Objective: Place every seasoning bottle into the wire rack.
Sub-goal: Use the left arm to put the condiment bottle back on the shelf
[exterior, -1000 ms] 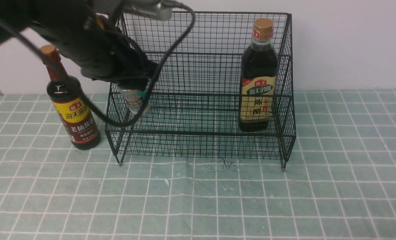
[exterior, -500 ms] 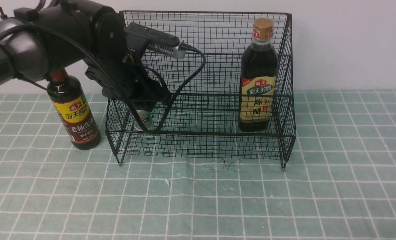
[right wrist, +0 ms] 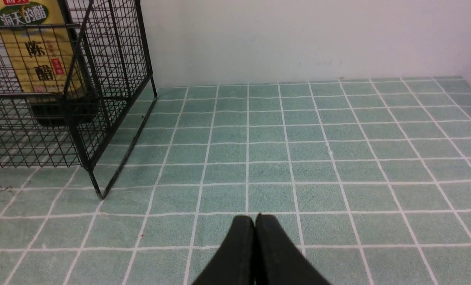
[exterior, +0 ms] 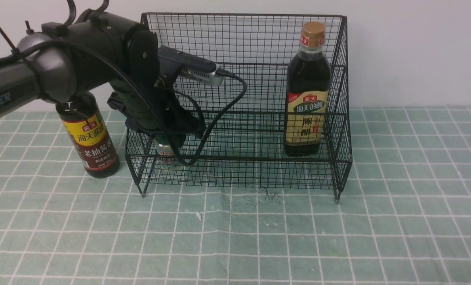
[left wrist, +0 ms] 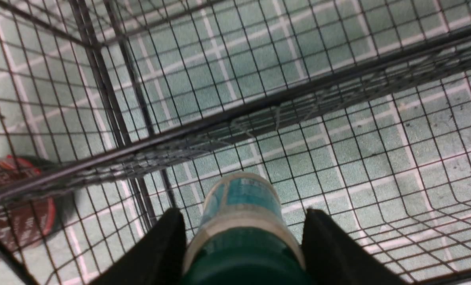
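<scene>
"Front view, near to far: what's closest?"

"Green checked cloth (exterior: 235,237), bare at the near edge. R gripper (right wrist: 255,218) sits low over it, off to the right of the wire rack (exterior: 239,157). Jaws pressed tight together, nothing btwn them."

"Next back?"

"Rack stands on the cloth, mid-scene. L gripper (left wrist: 244,213) is down inside its lower front tier, at the left end. Fingers (left wrist: 168,245) clamp the green cap (left wrist: 243,257) of the tiny shaker (exterior: 167,156), one each side, so it's holding that. Shaker's upright inside the tier. Can't tell if its base touches the mesh floor."

"Other bottles?"

"Red-label dark bottle (exterior: 90,142) stands on the cloth just outside the rack's left side, neck hidden behind the L arm (exterior: 61,79). Tan-cap bottle (exterior: 306,99) stands upright inside the rack at the right end. Which tier, can't tell."

"Farthest?"

"Plain white wall (exterior: 417,51), right behind the rack."
</scene>
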`<action>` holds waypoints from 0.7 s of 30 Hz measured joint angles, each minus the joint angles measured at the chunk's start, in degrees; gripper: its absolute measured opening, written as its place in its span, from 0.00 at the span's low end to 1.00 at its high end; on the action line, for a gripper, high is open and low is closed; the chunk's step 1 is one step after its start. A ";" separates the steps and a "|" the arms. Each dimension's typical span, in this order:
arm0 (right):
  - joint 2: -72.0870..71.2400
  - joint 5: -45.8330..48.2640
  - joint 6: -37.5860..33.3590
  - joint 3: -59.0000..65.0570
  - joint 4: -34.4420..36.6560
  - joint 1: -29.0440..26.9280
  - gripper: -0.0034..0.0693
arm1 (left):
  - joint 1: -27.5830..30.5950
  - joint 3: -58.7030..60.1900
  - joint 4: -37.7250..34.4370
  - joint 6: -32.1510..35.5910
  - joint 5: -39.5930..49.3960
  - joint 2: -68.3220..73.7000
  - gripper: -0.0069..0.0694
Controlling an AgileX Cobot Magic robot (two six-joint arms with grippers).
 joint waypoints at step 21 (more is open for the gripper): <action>0.00 0.00 0.06 0.00 0.00 0.00 0.03 | 0.00 0.00 -0.14 -0.02 1.09 0.00 0.58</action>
